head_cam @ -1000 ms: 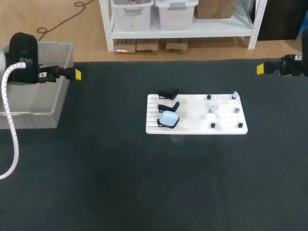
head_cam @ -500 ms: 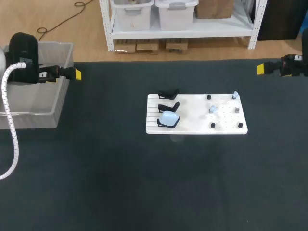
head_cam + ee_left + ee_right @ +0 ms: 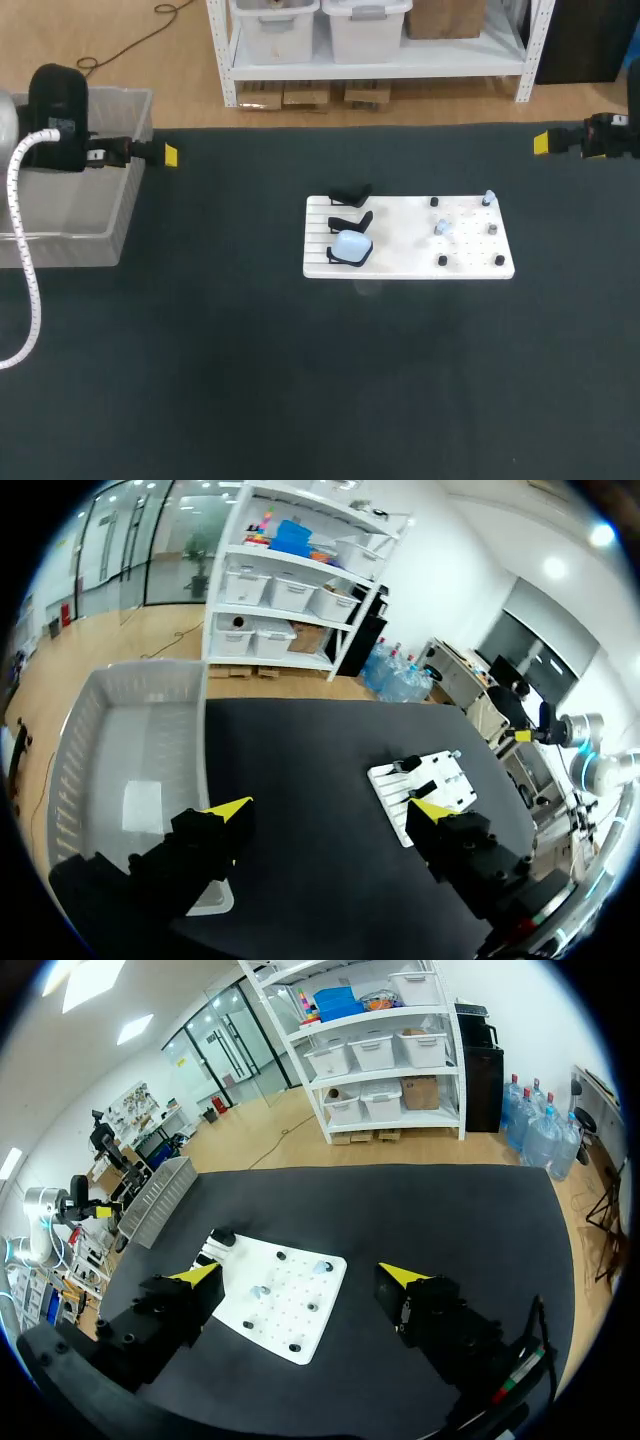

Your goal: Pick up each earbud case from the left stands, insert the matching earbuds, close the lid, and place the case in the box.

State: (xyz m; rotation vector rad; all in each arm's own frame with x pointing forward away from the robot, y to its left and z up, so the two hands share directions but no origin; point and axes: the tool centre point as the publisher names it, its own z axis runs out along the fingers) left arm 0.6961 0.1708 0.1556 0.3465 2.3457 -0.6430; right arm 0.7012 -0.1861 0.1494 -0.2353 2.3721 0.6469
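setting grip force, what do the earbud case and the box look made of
Earbud case: probably smooth plastic, pale bluish white with a rounded, faintly shiny shell. Box: probably translucent grey plastic; its ribbed walls let light through.

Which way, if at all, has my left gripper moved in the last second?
Yes. The left gripper has shifted slightly toward the white board: in the head view its yellow tip now sits further past the corner of the grey bin.
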